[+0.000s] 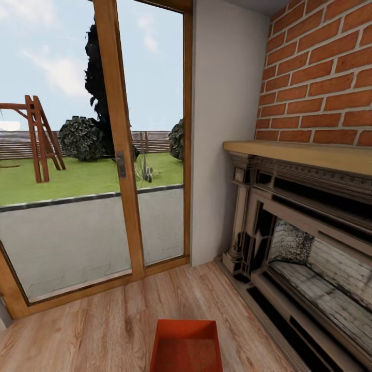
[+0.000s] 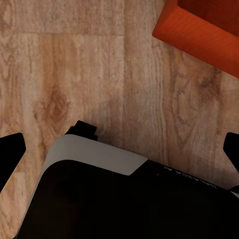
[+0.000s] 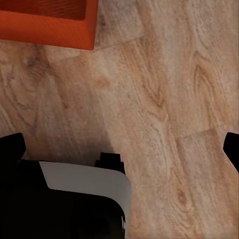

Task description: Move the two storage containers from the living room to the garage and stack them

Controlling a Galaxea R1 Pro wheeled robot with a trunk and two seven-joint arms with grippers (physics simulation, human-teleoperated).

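Light wood-plank floor (image 1: pixel 103 330) of the living room stretches ahead of me in the head view, up to a wood-framed glass door (image 1: pixel 121 155) and a red-brick fireplace (image 1: pixel 310 206) on the right. One orange-red storage container (image 1: pixel 187 345) sits on the planks at the bottom edge, open side up.

From my left wrist, my left end effector (image 2: pixel 119 149) has its dark fingertips (image 2: pixel 10 149) spread wide, holding nothing, above planks and my base (image 2: pixel 114 194); a container corner shows nearby.

From my right wrist, my right end effector (image 3: pixel 119 149) is equally wide and empty.
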